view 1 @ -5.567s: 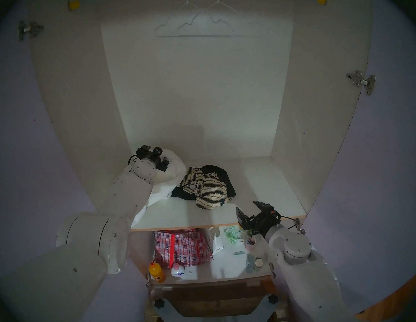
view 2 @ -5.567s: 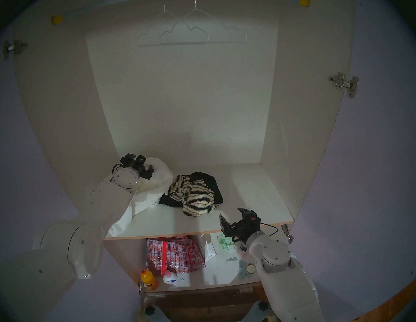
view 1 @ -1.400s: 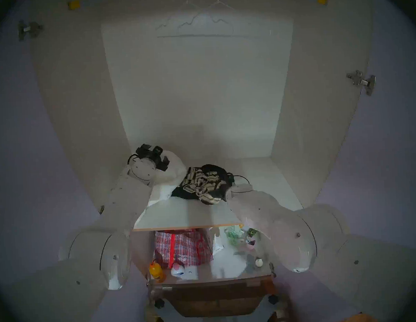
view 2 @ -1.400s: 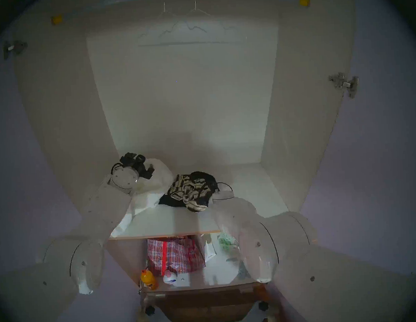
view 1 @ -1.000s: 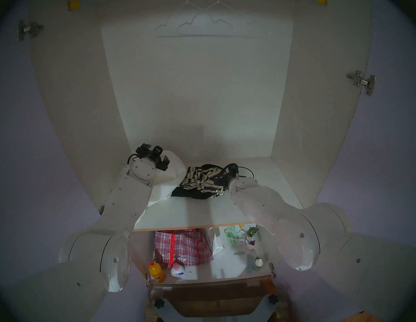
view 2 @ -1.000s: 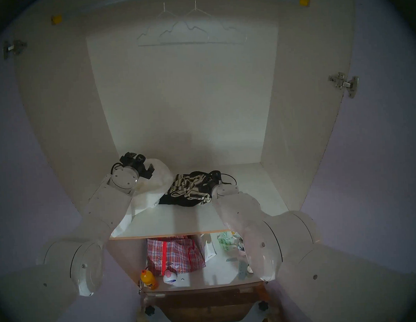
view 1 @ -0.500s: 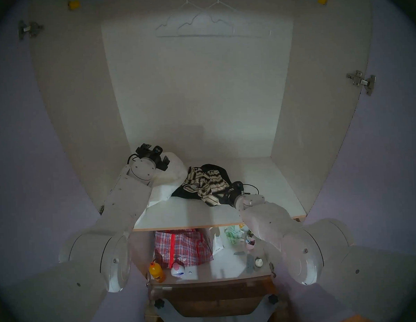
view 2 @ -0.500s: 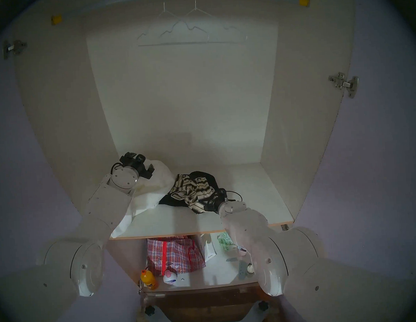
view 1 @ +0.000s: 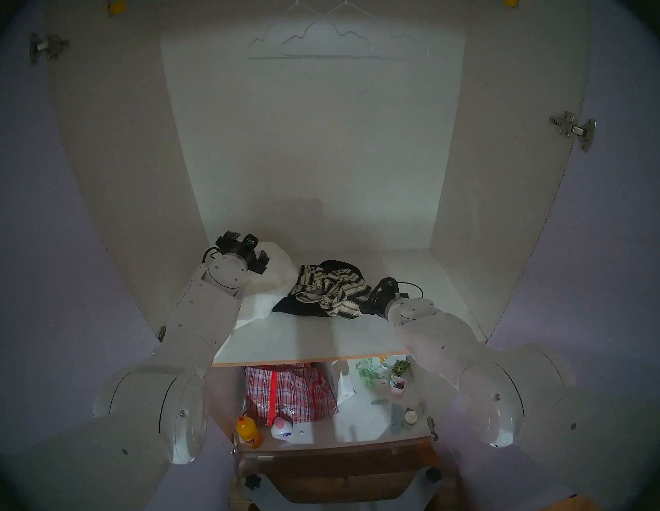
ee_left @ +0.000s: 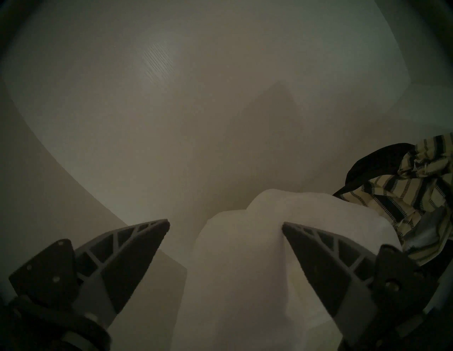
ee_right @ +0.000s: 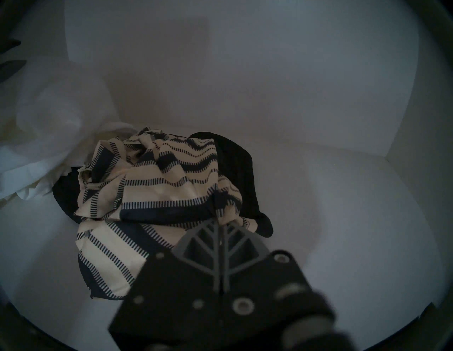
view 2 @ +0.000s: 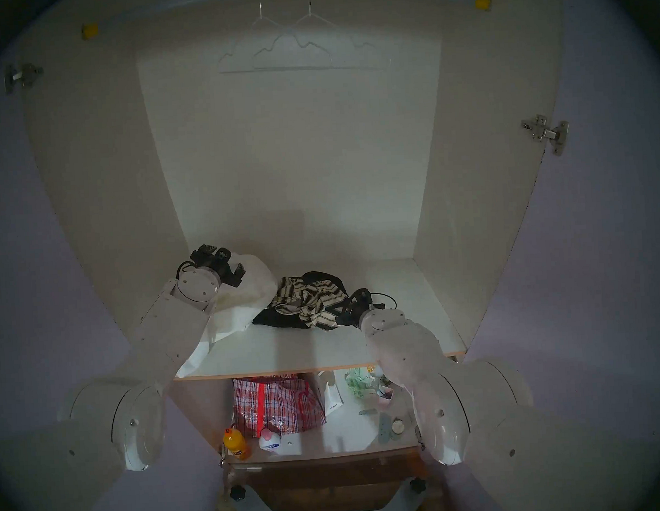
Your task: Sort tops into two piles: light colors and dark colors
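Right end effector is sitting clenched, fingers pressed together on a bunched fold of the striped top at that top's near-right edge. Rest of the striped top is spreading ahead and to the left of it, crumpled, lying on the black top. Black top is showing beyond and to the right of the tips, plus a dark strip under the striped top's left side. Both are resting on the white table, forming the dark pile. Further left of this end effector the white top is touching the dark pile's left edge.

Left end effector is sitting released, fingers spread wide. White top is lying between and below them as the light pile; right fingertip is above the fabric, left one is clear of it. Striped top is lying to the right of this end effector, just past the white fabric. Ahead of the tips is the cabinet back wall.
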Controlling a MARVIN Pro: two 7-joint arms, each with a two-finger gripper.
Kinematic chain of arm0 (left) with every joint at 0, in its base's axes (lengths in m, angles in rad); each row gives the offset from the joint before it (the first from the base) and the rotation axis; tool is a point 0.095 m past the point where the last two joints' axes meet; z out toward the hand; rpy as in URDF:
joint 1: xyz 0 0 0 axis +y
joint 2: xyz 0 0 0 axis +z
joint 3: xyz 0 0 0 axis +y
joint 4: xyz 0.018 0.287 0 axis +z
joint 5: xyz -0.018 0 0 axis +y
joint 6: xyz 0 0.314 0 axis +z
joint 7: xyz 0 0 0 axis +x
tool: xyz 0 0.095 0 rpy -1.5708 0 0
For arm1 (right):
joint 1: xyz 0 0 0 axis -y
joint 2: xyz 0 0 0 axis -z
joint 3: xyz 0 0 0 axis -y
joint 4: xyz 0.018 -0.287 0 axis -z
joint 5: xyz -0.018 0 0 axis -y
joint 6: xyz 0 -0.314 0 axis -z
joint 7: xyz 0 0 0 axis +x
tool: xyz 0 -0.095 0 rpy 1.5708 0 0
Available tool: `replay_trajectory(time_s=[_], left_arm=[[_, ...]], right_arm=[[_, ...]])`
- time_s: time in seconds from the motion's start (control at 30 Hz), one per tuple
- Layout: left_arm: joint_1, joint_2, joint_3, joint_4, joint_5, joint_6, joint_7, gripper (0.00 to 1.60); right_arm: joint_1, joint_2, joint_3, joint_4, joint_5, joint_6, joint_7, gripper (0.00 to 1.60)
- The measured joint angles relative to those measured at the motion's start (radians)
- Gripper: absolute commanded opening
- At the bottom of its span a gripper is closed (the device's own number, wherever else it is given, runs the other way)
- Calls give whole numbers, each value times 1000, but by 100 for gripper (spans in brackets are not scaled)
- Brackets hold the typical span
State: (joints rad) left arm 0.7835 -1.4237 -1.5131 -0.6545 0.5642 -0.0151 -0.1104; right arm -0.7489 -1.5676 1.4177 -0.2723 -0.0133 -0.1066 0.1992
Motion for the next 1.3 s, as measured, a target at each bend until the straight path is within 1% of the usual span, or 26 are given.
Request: replay_trajectory(time_s=[0.2,0.23,0.33,0.37,0.43,0.5,0.63,0.9,1.03,1.17,1.23,1.3], left_arm=[[0,0,0,6,0,0,1,160],[0,0,0,8,0,0,1,160],[0,0,0,10,0,0,1,160],[0,0,0,12,0,0,1,160],[0,-1,0,13,0,0,2,160],[0,-1,0,13,0,0,2,160],[0,-1,0,14,0,0,3,160],[-6,3,2,12,2,-1,5,160],[-7,2,9,7,4,-5,4,160],[-8,-4,18,2,4,-8,2,160],[-9,-10,8,1,-8,-8,-2,160],[-12,-15,-22,0,-30,-8,-11,160]], right_arm=[[8,58,-1,-26,-10,-9,9,0],[8,87,-1,-33,-13,-9,12,0],[6,126,0,-41,-17,-10,17,0],[3,148,0,-46,-20,-10,21,0],[-5,160,-1,-54,-24,-13,30,0],[-11,158,-4,-62,-27,-16,40,0],[-21,123,-12,-77,-29,-23,63,0],[-41,-43,-42,-129,-28,-44,122,0],[-51,-108,-53,-158,-27,-49,142,0],[-66,-117,-57,-182,-27,-50,150,0],[-77,-112,-57,-194,-27,-51,152,0],[-90,-101,-55,-211,-27,-51,155,0]])
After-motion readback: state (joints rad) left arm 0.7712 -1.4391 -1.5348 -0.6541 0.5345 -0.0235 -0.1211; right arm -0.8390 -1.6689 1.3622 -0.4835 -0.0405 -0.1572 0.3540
